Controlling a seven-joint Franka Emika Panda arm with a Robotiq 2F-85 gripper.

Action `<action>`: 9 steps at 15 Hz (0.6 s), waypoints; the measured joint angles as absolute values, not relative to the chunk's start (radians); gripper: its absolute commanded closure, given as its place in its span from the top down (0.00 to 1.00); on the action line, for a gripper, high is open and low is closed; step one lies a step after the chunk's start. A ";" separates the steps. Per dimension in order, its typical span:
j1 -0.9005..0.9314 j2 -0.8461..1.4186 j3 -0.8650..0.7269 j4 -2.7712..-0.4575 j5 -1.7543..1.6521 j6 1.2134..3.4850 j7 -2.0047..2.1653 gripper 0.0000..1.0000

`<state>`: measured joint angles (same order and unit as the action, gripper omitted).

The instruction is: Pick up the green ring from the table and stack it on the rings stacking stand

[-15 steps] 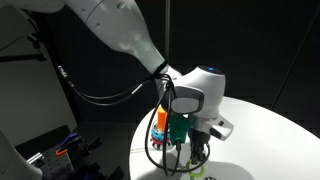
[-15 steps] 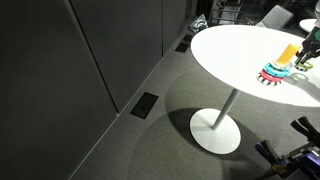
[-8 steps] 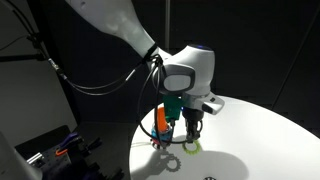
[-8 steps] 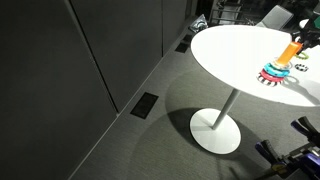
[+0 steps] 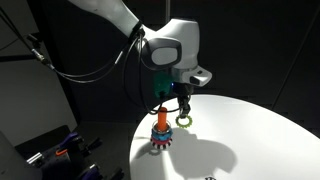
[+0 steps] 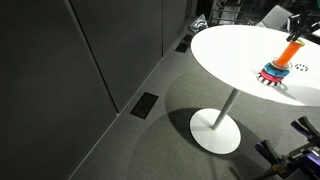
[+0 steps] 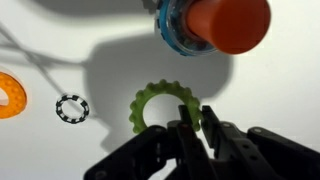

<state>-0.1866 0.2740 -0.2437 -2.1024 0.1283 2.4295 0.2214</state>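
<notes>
My gripper (image 5: 182,108) is shut on the green ring (image 5: 184,120), which hangs from the fingertips in the air above the white table (image 5: 250,130). In the wrist view the fingers (image 7: 190,128) pinch the rim of the knobbly green ring (image 7: 150,98). The rings stacking stand (image 5: 161,136) is just beside and below the ring, with its orange peg (image 7: 228,22) upright over a blue ring (image 7: 178,30). The stand also shows in an exterior view (image 6: 277,70) near the table's edge.
An orange ring (image 7: 10,95) and a small black ring (image 7: 72,108) lie on the table beside the stand. A small dark object (image 5: 209,178) lies near the front of the table. The table (image 6: 230,50) stands on one pedestal foot (image 6: 215,130).
My gripper has risen from the table top with the green ring in it, and the ring now hangs at the height of the peg's top.
</notes>
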 measured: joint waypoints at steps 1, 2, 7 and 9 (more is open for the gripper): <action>-0.181 0.253 -0.241 -2.108 0.128 2.424 0.229 0.07; -0.176 0.233 -0.238 -2.114 0.128 2.417 0.235 0.07; -0.164 0.139 -0.220 -2.137 0.128 2.368 0.259 0.07; -0.164 0.112 -0.212 -2.146 0.128 2.350 0.269 0.07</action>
